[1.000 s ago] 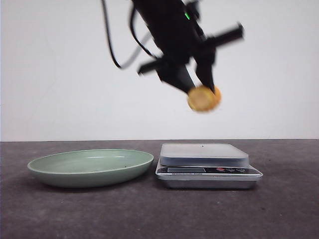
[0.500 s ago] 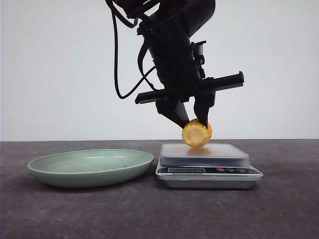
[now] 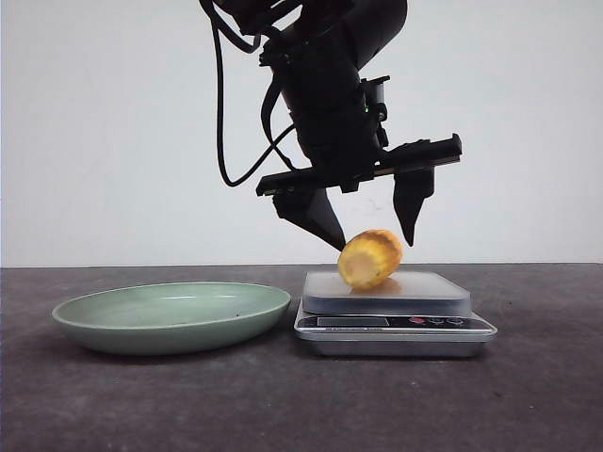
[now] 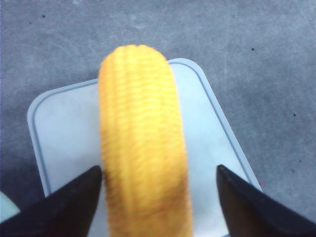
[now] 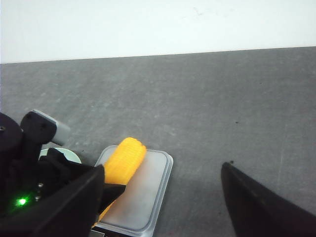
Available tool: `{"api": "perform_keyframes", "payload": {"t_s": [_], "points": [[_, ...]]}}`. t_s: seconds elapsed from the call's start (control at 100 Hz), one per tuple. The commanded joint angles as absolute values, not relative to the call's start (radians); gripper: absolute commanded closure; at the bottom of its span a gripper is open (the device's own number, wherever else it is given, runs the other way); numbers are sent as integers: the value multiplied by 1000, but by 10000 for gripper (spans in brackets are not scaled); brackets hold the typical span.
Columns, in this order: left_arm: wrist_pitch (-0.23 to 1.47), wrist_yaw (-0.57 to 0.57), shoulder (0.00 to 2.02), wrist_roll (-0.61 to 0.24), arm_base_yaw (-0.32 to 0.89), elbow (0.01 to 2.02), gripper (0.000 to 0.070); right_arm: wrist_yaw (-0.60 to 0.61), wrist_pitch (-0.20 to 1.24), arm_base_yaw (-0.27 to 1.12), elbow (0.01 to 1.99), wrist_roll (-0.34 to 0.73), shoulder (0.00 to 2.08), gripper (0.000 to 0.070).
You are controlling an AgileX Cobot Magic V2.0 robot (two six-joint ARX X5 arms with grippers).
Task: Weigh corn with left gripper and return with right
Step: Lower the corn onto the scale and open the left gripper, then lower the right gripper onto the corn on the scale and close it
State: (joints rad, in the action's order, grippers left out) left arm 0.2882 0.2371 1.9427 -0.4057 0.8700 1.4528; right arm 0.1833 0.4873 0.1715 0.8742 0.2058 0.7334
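Observation:
The corn [image 3: 369,259] lies on its side on the platform of the kitchen scale [image 3: 433,292]. My left gripper [image 3: 375,245] hangs just above it, jaws open, one finger on each side of the cob. In the left wrist view the corn [image 4: 140,138] fills the gap between the spread fingers of the gripper [image 4: 159,169]; one finger is very near it, the other well apart. My right gripper [image 5: 163,168] is open and empty, off to the side, looking at the corn [image 5: 126,158] on the scale [image 5: 148,192]. It is out of the front view.
A shallow pale green plate [image 3: 170,315] stands left of the scale on the dark table. The scale's display and red buttons [image 3: 429,321] face the front. The left arm's body [image 5: 19,177] stands close beside the right gripper's finger.
The left gripper came down with the corn to the scale, then opened. The corn left the fingers and now lies on the platform, rolled onto its side.

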Motion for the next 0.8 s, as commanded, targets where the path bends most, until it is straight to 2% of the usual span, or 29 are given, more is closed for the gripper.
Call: {"api": "perform_keyframes", "payload": {"t_s": [0.0,0.16,0.29,0.38,0.62,0.74,0.79], "points": [[262,244,1882,-378,880,1478,212,183,480,175,891,197,735,229],[253,273,1680,-268,874,1478,214,183,483,175,891,197,737,230],[340,370,1465,-165,855,1478,214,187,479,177,891,197,738,229],[422,440,1318,-129,838,1478,215,208,456,196,891,203,749,230],[727,597,964,-126,820,1478,220,182,321,353,891,254,857,230],[883,637,816,-184,820,1472,224,131,253,447,891,265,956,227],[941,659,758,-213,820,1464,225,122,222,480,891,279,1007,205]]}}
